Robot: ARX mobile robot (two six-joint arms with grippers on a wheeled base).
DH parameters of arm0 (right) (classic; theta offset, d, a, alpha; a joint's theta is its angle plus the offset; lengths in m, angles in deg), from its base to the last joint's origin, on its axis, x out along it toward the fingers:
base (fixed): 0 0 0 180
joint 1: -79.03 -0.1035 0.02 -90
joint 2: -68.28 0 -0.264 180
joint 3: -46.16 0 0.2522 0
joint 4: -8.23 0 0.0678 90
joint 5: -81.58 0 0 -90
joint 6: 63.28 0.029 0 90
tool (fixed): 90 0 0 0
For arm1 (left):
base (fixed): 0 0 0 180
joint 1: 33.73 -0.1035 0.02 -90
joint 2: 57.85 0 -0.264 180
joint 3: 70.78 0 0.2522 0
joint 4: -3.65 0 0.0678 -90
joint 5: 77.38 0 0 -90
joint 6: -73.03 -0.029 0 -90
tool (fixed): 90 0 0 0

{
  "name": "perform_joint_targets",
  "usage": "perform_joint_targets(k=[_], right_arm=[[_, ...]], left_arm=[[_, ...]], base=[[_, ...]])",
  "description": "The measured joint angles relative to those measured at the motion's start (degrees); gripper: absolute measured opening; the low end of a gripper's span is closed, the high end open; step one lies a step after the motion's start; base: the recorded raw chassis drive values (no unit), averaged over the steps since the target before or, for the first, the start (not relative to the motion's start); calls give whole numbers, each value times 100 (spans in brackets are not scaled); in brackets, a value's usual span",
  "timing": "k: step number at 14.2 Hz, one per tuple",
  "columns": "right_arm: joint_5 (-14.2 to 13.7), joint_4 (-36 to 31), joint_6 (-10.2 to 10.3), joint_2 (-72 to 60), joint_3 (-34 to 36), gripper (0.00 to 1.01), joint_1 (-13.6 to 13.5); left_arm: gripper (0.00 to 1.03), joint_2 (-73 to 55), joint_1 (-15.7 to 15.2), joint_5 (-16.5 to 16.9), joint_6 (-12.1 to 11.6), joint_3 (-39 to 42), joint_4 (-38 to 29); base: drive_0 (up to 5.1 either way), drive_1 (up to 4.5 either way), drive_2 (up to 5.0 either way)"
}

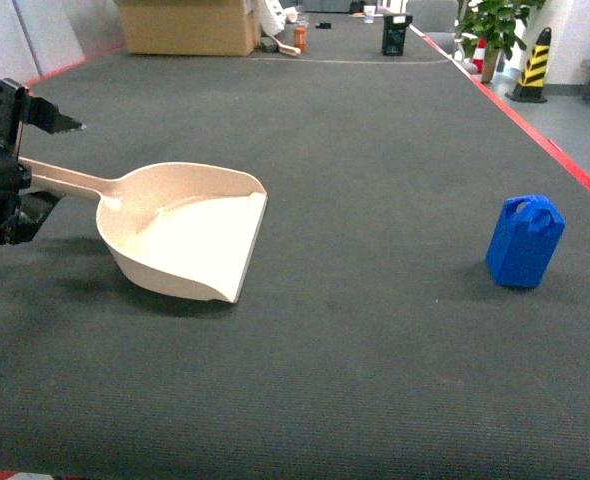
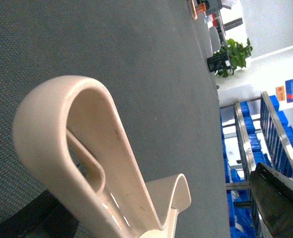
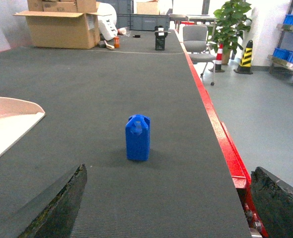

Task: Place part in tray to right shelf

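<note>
the left pincer (image 1: 20, 165) is open around the tray (image 1: 185, 232) handle at the frame's left edge, the part (image 1: 524, 241) is standing at lower right on the surface (image 1: 375, 130), and the right pincer (image 3: 169, 208) is hanging released.

The dark mat (image 1: 375, 150) lies bare on all sides of the upright blue part (image 1: 524, 241), and the right gripper (image 3: 169, 203), jaws spread wide, faces it across open mat with nothing between. The only large thing on the mat is the beige tray (image 1: 190, 235), well apart to the left, its handle lying between the left gripper's fingers (image 1: 35, 112). The red table edge (image 1: 560, 150) runs near the part's right side, while the cardboard box (image 1: 187, 25) stands far off at the back
</note>
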Motion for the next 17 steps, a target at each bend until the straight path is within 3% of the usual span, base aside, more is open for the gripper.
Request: perform_joint_targets(k=[1,7,8,12,15,17], right_arm=[[0,2,0,0,-2,98,0],[0,2,0,0,0,98,0],[0,2,0,0,0,98,0],[0,2,0,0,-2,98,0],[0,2,0,0,-2,98,0],[0,2,0,0,0,98,0]], left_arm=[[97,-122,0,-2,20,-96,-13],[24,-540,42,-44,297,-728,166],[18,-540,72,-15,463,-702,-74],[18,142,334,275,815,514,-1410],[18,1362,723,385,876,1504,-2492],[18,1762,1005,361,1086,2020,-2688]], base=[[0,0,0],[0,0,0],[0,0,0],[0,0,0],[0,0,0],[0,0,0]])
